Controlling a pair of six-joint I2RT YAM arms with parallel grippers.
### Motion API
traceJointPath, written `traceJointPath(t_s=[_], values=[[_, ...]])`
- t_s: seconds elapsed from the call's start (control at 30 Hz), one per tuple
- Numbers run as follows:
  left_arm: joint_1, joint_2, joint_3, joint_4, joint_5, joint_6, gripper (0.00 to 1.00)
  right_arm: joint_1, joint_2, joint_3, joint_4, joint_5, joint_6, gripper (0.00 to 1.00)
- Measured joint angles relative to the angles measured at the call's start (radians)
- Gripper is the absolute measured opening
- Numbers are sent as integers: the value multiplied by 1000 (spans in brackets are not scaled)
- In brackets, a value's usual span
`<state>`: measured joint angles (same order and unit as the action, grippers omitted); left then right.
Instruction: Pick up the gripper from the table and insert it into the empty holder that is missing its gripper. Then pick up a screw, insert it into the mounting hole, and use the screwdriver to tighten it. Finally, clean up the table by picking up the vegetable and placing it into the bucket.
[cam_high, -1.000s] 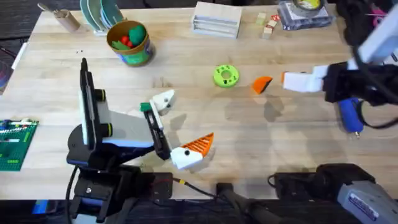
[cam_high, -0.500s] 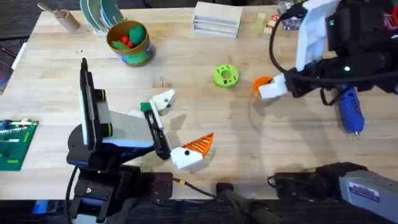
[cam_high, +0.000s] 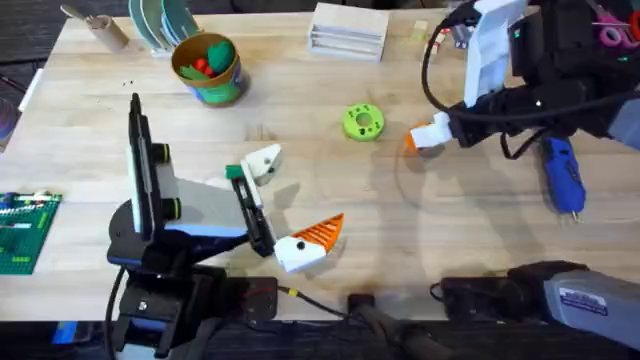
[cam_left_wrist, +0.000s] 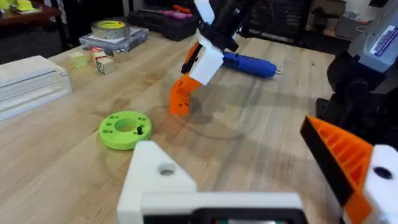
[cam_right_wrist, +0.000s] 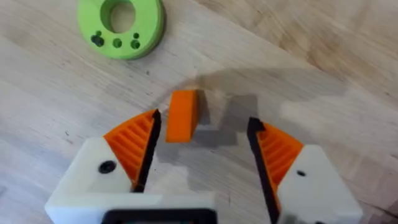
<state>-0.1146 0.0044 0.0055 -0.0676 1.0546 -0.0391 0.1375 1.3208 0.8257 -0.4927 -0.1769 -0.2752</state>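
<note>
The orange wedge-shaped gripper lies on the table right of the green disc. My right gripper hangs over it, open, the wedge standing between its orange pads, closer to one. My left gripper rests open at the front left. One of its fingers is the bare white holder, the other carries an orange pad. The blue screwdriver lies at the right. The bucket stands at the back left. A dark screw sits on the green disc. I cannot make out the vegetable.
A white box, small blocks and a tape roll on a dark case line the far edge. A green brick plate lies at the left edge. The bucket holds red and light-green toy produce.
My right arm swung left from beside the screwdriver and lowered its open gripper around the orange wedge. The left arm has not moved.
</note>
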Motion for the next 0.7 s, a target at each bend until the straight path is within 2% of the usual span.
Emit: traceJointPath(t_s=[0.1,0.23,0.4,0.47,0.5,0.67,0.7], values=[[0,0,0,0,0,0,993,0,2,0,0,-9,-2,801],[0,0,0,0,0,0,993,2,20,0,-3,-12,-3,775],[0,0,0,0,0,0,993,6,29,0,-2,-15,-2,652],[0,0,0,0,0,0,993,8,29,0,-1,-15,-2,638],[0,0,0,0,0,0,993,8,29,0,-1,-16,-2,589],[0,0,0,0,0,0,993,8,29,0,0,-23,4,133],[0,0,0,0,0,0,993,8,29,3,-2,-23,5,17]])
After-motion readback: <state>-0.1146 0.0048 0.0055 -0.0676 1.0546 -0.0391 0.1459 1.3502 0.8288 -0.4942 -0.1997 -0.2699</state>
